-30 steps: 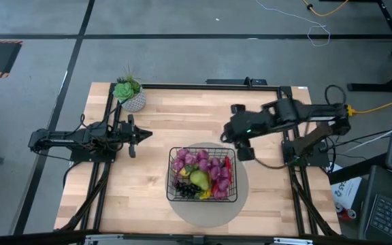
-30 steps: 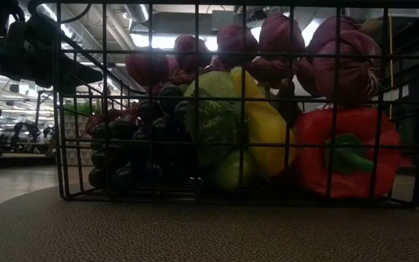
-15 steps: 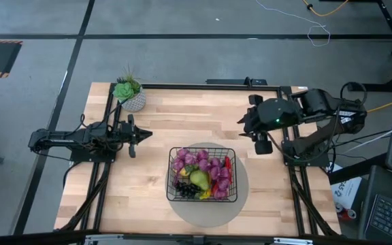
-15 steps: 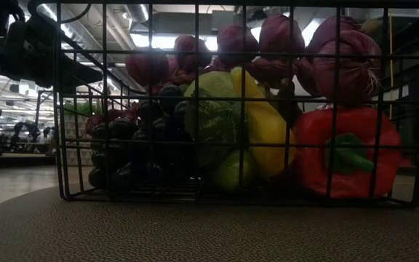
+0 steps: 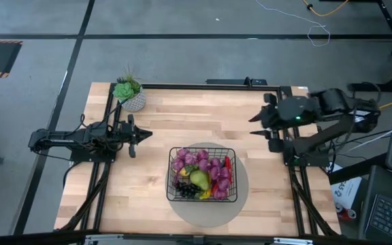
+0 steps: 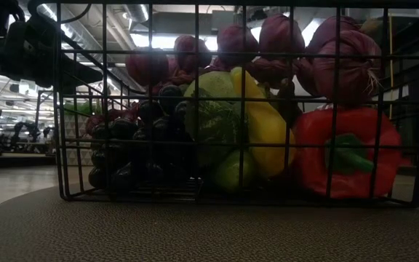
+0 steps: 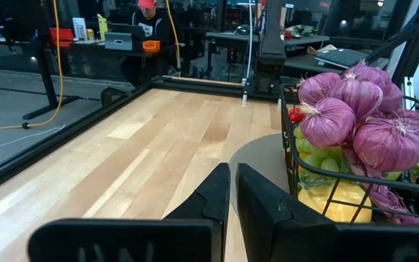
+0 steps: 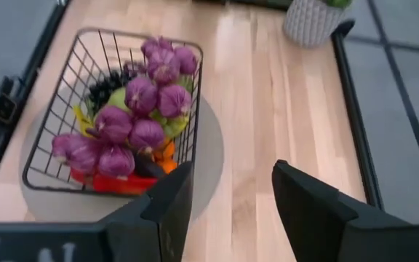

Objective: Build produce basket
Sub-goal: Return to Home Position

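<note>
- Hovering over the table's (image 5: 182,112) right side, right gripper (image 5: 252,126) spread wide, empty.
- Parked left, left gripper (image 5: 146,135) closed on nothing.
- Piled in basket (image 8: 64,94), produce (image 5: 201,173).

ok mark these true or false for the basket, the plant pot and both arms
The black wire-mesh basket sits on the round grey mat. True.
Purple garlic bulbs top the pile in it. True.
The right gripper holds a bulb. False: its fingers are open and empty, over the wooden table's right side.
The white pot with the green succulent stands in the basket. False: it stands at the table's back left corner.
The left gripper is shut. True.
</note>
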Motion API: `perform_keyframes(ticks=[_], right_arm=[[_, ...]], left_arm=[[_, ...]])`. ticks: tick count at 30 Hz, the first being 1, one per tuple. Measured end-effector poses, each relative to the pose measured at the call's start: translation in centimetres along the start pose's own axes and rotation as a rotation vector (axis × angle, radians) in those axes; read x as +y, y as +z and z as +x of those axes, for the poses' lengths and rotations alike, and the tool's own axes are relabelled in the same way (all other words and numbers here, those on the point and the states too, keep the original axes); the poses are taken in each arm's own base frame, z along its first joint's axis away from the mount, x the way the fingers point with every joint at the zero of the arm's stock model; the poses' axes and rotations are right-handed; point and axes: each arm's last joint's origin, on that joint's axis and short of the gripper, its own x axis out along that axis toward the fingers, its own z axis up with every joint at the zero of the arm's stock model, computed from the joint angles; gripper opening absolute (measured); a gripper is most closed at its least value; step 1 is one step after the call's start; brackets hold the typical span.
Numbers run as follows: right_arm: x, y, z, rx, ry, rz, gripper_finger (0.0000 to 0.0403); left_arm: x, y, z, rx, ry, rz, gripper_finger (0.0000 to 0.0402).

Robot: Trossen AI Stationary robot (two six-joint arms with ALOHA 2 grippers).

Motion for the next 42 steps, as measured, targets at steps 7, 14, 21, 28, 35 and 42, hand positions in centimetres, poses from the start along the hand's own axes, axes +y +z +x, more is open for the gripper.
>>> perform_keyframes(ticks=[7,14,21,28,35,42], right_arm=[[0.2,-6.8,0.9,-0.250,0.005,0.093,0.0188],[1.0,-12.9,5.0,-0.507,-0.004,0.091,0.0188],[1.7,-16.7,8.5,-0.597,-0.005,0.115,0.0188],[2.1,-18.6,10.4,-0.645,-0.004,0.130,0.0188],[2.1,-19.6,10.5,-0.684,0.010,0.155,0.0188],[2.1,-21.6,10.6,-0.717,0.001,0.136,0.0188]], left_arm=[[0.0,0.0,0.0,0.000,0.000,0.000,0.0019],[0.0,0.0,0.0,0.000,0.000,0.000,0.0019],[0.0,0.0,0.0,0.000,0.000,0.000,0.0019],[0.0,0.0,0.0,0.000,0.000,0.000,0.0019],[0.0,0.0,0.0,0.000,0.000,0.000,0.0019],[0.0,0.0,0.0,0.000,0.000,0.000,0.0019]])
